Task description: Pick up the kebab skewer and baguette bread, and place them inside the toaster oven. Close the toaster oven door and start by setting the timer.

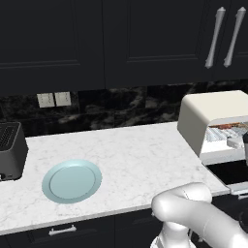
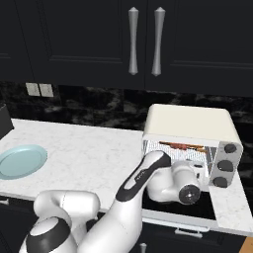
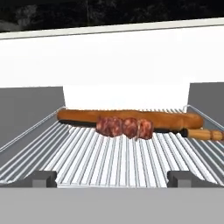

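The claw [image 3: 112, 178] stood spread wide and held nothing, its two dark tips [image 3: 40, 178] low at either side of the hand view, at the front edge of the wire rack [image 3: 78, 159]. Beyond them, on the rack inside the toaster oven [image 2: 190, 123], the kebab skewer [image 3: 131, 127] lay crosswise, its reddish meat chunks bunched near the middle and its pale wooden end pointing right. Just behind it, and touching or nearly so, the baguette bread [image 3: 85, 115] lay along the same line, close to the oven's white back wall. That close look came from the hand camera alone; the base cameras gave only a streak of brown and red [image 2: 180, 146] behind the open front.

From the right base view, the white arm [image 2: 143, 180] bent in front of the oven mouth, the toaster oven door [image 2: 197, 210] lay folded down flat and dark beneath it, and three round knobs [image 2: 225, 166] ran down the oven's right side. The left base view, for its part, took in more of the marble surface [image 1: 131, 150]: a pale blue plate [image 1: 71, 181] sat bare near its front edge, a black slot toaster [image 1: 10, 150] stood at the far left, and two wall sockets [image 1: 54, 99] showed on the dark backsplash under black cabinets [image 1: 97, 38].
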Tool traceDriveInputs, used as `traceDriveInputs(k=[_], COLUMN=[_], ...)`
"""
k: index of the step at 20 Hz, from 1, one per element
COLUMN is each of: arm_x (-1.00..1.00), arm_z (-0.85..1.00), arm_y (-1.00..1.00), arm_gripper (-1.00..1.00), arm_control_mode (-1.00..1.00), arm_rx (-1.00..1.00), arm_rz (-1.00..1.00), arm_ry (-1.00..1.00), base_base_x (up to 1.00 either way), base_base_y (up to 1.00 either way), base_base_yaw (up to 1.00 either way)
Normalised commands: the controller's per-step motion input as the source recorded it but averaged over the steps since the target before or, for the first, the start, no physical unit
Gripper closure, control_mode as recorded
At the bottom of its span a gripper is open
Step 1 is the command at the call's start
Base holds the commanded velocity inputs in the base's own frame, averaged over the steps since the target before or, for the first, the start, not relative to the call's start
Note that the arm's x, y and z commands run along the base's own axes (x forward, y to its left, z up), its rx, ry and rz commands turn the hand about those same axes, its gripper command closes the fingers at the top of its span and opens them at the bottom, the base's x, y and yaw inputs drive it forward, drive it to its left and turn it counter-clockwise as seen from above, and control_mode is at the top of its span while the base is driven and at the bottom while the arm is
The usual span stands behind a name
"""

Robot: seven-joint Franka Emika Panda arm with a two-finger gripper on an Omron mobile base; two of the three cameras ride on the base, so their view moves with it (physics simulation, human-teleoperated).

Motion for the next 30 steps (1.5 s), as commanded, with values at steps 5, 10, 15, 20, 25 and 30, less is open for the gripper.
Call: traceDriveInputs(k=[5,10,15,20,25,30], arm_x=[-0.70,-0.91,-0.77,-0.64,-0.59,-0.28], arm_z=[0.08,-0.13,-0.27,-0.37,-0.63,-0.81], arm_y=[0.00,-0.19,-0.32,-0.39,-0.16,0.04], arm_gripper=[-1.00,-1.00,-1.00,-1.00,-1.00,-1.00], arm_control_mode=[-1.00,-1.00,-1.00,-1.00,-1.00,-1.00], arm_rx=[0.00,0.00,0.00,-0.01,-0.01,0.00], arm_rz=[0.00,0.00,0.00,0.00,0.02,0.01], arm_ry=[0.00,0.00,0.00,0.06,0.08,0.00], base_base_x=[0.00,0.00,0.00,0.00,0.00,0.00], base_base_y=[0.00,0.00,0.00,0.00,0.00,0.00], base_base_yaw=[0.00,0.00,0.00,0.00,0.00,0.00])
